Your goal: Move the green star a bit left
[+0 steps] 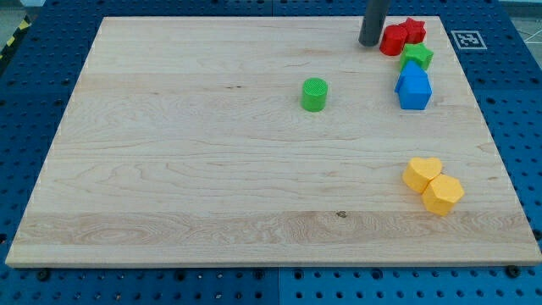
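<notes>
The green star (417,57) lies near the view's top right of the wooden board (212,169). It touches a red round block (393,40) above-left of it, and a red star (413,30) lies above it. Two blue blocks (413,87) sit just below the green star, pressed together. My tip (370,42) stands just left of the red round block, up-left of the green star, with the red block between them.
A green cylinder (314,94) stands left of the cluster, near the board's middle. A yellow heart (421,173) and a yellow hexagon (443,195) touch at the lower right. A marker tag (466,38) lies off the board's top right corner.
</notes>
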`<state>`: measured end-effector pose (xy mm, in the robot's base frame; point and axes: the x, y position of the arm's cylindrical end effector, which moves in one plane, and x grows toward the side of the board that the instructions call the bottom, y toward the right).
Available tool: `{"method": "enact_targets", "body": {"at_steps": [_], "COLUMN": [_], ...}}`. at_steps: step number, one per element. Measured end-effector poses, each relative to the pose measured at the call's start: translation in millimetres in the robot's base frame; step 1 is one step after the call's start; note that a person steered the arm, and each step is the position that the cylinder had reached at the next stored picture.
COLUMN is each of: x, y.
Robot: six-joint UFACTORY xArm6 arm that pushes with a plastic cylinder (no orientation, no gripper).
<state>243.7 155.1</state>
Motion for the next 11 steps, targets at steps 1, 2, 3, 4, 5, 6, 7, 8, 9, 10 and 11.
{"method": "enact_targets", "body": {"at_steps": [1,2,3,4,5,6,7,8,9,10,11], "x": [-37,-51,-53,-53,-39,23,63,63,54,53,53], "y": [0,18,46,99,149,157,153,130,100,71,50]}}
